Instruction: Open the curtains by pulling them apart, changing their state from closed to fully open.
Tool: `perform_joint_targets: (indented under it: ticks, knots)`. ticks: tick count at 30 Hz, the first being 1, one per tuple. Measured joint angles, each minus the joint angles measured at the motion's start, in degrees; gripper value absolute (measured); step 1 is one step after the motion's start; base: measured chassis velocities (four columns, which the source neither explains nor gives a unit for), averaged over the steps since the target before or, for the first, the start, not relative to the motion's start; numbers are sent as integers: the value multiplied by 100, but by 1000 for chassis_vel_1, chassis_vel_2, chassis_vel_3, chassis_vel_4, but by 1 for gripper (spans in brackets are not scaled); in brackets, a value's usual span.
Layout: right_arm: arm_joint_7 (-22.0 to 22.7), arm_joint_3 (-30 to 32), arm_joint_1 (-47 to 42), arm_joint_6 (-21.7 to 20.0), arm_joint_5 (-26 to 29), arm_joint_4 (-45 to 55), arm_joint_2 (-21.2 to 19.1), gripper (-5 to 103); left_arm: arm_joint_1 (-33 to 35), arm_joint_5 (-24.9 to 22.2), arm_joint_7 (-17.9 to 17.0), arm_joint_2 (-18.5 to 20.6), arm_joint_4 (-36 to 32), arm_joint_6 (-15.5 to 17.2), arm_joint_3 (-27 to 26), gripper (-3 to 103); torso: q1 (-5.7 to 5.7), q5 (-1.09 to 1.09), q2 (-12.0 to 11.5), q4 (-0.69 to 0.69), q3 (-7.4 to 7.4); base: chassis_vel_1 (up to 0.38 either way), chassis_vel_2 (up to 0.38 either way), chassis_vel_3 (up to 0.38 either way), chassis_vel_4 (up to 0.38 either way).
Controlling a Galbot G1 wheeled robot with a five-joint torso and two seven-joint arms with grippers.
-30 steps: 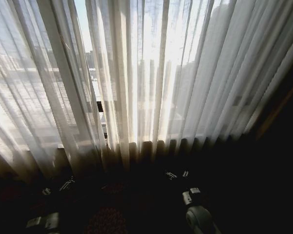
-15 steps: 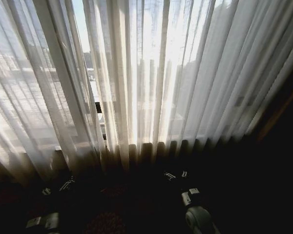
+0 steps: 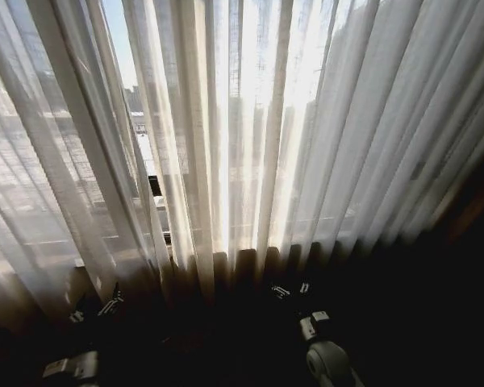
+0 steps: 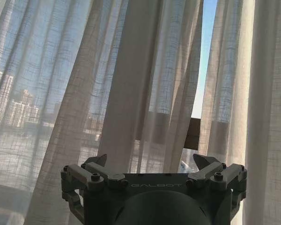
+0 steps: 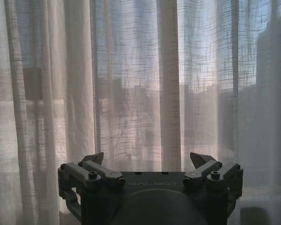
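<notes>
1. Daylight pours through a tall window, and blurred city buildings (image 5: 131,108) show behind the fabric, with a strip of blue sky (image 4: 205,51) in the narrow gap between the panels.
2. Hanging right across the head view are the curtains (image 3: 250,137), sheer white and pleated, mostly drawn, with just that slim opening left of centre.
3. Through the opening, a dark window frame bar (image 4: 193,133) peeks out low down.
4. Down in the shadow at the foot of the fabric sits the left gripper (image 3: 95,310), low on the left of the head view, short of the curtain hem.
5. From its own wrist camera, the left gripper (image 4: 152,164) has its fingers (image 4: 99,161) spread wide apart, gripping nothing, and it faces a thick fold just beside the gap.
6. Over on the right, the right gripper (image 3: 292,289) is also down low in the dark, near the bottom of the pleats at centre-right.
7. Its wrist camera shows the right gripper (image 5: 150,161) with fingers (image 5: 199,159) likewise splayed apart and empty, pointing squarely at a stretch of closed fabric, one dense pleat straight ahead.
8. Neither gripper is touching the fabric that I can see.
</notes>
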Motion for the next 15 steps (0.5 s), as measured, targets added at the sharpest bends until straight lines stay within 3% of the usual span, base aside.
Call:
perform_joint_targets:
  ticks: [7,15]
  knots:
    - [40,-2,93,-8,60,-127,18,100,2,0,0,0,0,0,-1,100,-5,0,2,2,-1,-277,394,296,-353]
    - [177,-34,186,1,91,-264,58,100,1,0,0,0,0,0,0,100,-4,-2,2,0,-1,-373,334,349,-372]
